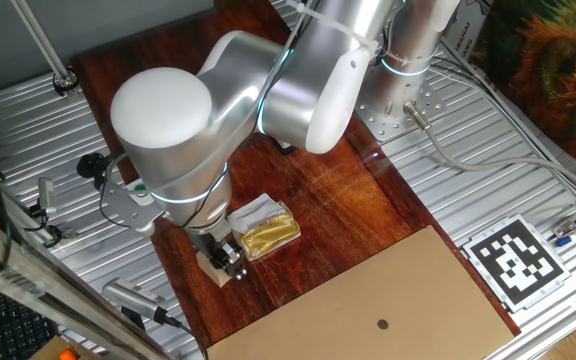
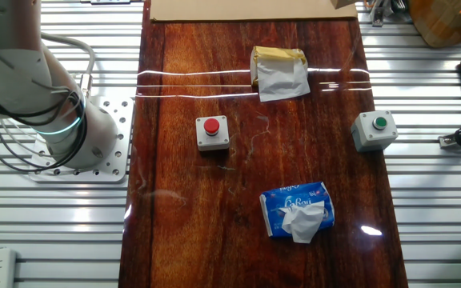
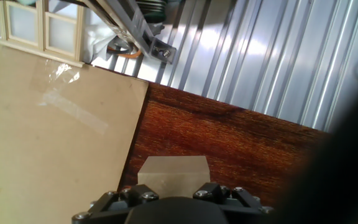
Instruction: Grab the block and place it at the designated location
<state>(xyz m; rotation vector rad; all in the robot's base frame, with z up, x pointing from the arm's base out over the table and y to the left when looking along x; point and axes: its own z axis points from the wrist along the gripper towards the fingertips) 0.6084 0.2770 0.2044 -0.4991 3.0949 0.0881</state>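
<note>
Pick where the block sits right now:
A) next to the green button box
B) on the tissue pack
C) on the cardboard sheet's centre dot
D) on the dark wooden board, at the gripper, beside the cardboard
D: the block rests on the wooden board at the gripper, beside the cardboard sheet.

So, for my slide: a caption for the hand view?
End effector above the wooden block on the dark board, beside the cardboard sheet.

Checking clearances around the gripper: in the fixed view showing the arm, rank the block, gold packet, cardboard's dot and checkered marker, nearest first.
From the gripper:
1. Block, at its fingers.
2. Gold packet, just beside it.
3. Dot on the cardboard sheet, mid-bottom.
4. Checkered marker, far side.
</note>
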